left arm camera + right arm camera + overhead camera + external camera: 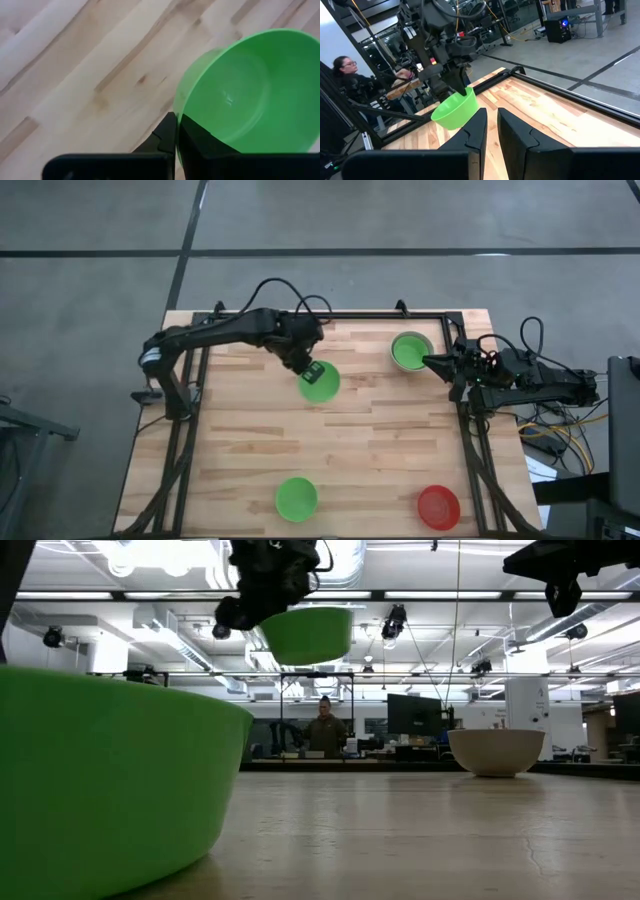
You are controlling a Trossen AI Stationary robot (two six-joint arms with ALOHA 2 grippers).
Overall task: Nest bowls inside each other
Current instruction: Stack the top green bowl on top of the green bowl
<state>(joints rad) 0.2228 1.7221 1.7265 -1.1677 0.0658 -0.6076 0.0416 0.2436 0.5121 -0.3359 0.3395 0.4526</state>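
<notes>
My left gripper [309, 370] is shut on a bright green bowl [320, 384], which hangs high above the middle of the table's far half [306, 634]. A second green bowl [410, 350] sits nested inside a pale grey-white bowl [497, 751] at the far right. A third green bowl [296, 498] rests on its base near the front edge, large in the low view [100, 790]. A red bowl [439, 507] stands at the front right. My right gripper [492, 131] waits raised at the far right edge, fingers nearly together with nothing between them. My left gripper holds the green bowl by its rim [178, 119], one finger [200, 142] inside the bowl and one [167, 135] outside against the wall. The fingers come from above, slanting down. The bowl is lifted clear of the table, mouth up and slightly tilted.
A black metal frame [330, 315] runs along the table's far edge and down both sides. The bare wood in the table's middle [380, 450] lies between the bowls. A person [345, 75] sits beyond the table's far side.
</notes>
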